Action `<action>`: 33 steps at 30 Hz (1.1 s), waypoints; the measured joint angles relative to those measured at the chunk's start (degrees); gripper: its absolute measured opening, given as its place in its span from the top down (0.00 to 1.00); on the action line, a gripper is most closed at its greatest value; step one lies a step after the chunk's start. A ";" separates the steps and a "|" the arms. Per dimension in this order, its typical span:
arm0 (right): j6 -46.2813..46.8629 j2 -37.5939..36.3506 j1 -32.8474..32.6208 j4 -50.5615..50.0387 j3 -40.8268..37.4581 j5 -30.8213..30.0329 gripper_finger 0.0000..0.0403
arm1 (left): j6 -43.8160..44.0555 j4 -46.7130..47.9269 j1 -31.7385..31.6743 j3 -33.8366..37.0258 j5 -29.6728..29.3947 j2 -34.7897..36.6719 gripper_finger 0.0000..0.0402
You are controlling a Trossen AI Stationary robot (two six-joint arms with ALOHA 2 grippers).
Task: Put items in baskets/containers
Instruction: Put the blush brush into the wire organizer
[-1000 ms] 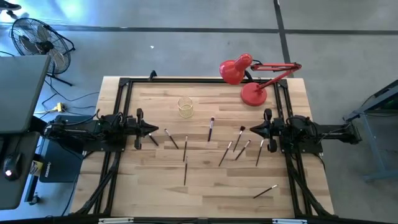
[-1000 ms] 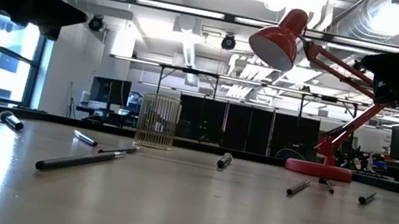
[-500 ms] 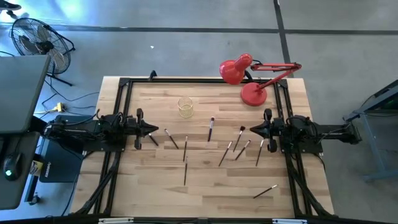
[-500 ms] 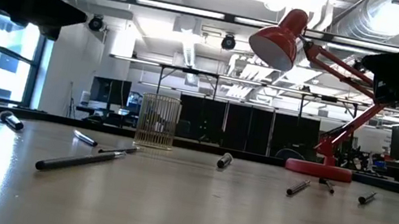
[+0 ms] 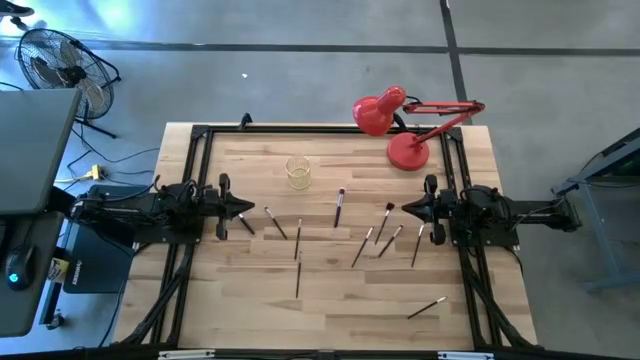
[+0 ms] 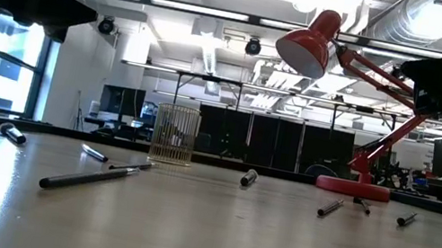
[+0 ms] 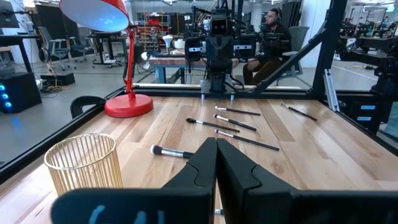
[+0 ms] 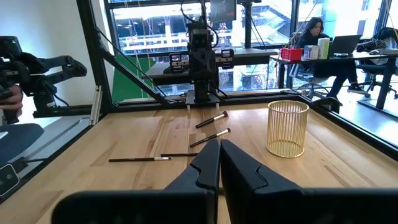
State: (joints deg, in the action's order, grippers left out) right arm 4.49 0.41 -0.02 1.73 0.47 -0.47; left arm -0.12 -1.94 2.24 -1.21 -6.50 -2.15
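Several thin dark brushes lie flat and scattered on the wooden table [image 5: 250,300], among them one [image 5: 340,207] near the middle, one [image 5: 297,277] nearer the front and one [image 5: 427,307] at the front right. A small gold wire cup [image 5: 297,173] stands upright at the far left of the middle; it also shows in the left wrist view [image 7: 82,163] and the right wrist view [image 8: 287,128]. My left gripper [image 5: 247,210] hovers shut at the table's left side, pointing level toward the middle. My right gripper [image 5: 405,208] hovers shut at the right side, facing it. Neither touches anything.
A red desk lamp [image 5: 400,120] stands on its round base [image 5: 408,152] at the far right corner. A black frame [image 5: 200,135] runs along the table's far and side edges. Beyond the table, a person [image 7: 272,25] sits at a desk.
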 joint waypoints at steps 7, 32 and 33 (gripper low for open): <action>0.00 0.00 0.00 0.00 0.00 0.01 0.99 | 1.60 0.83 0.02 0.00 -0.20 0.00 1.00; 0.00 0.00 -0.02 0.01 0.00 0.02 0.98 | 5.85 -2.72 0.01 -8.38 -9.56 -24.60 1.00; 0.00 0.01 0.00 0.02 0.00 0.00 0.98 | 6.35 -2.44 0.00 -9.41 -9.83 -26.63 1.00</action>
State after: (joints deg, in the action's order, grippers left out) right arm 4.49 0.42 -0.02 1.74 0.47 -0.46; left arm 6.23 -4.37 2.24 -10.62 -16.33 -28.79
